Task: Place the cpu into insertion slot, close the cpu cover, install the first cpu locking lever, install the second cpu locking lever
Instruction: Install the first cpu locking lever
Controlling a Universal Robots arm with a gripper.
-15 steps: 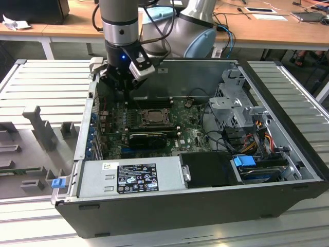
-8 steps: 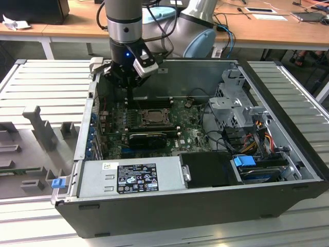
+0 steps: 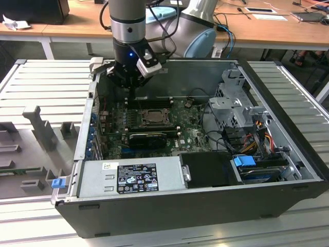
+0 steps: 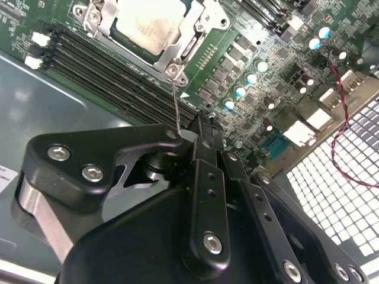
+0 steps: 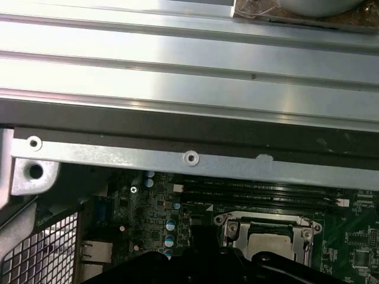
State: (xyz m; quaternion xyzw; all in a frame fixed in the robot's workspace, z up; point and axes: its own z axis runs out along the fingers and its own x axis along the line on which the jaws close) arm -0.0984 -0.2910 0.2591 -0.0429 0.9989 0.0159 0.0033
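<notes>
— Where is the grey-topped square chip (image 4: 145,21)?
— It lies flat on the green circuit board (image 4: 284,89). The silvery square metal frame plate (image 4: 192,32) is shut down over its edges.
— And the black claw (image 4: 188,131)?
— Its fingertips are together, beside the free end of a thin silvery wire lever (image 4: 175,103). The lever runs from the frame's corner, beside the long black memory slots (image 4: 106,68).

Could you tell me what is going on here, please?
A robot arm's gripper is inside an open computer case, over the motherboard. The cpu sits in the insertion slot with the cpu cover lying over it. A thin locking lever stands raised, its end beside the gripper's tip.
</notes>
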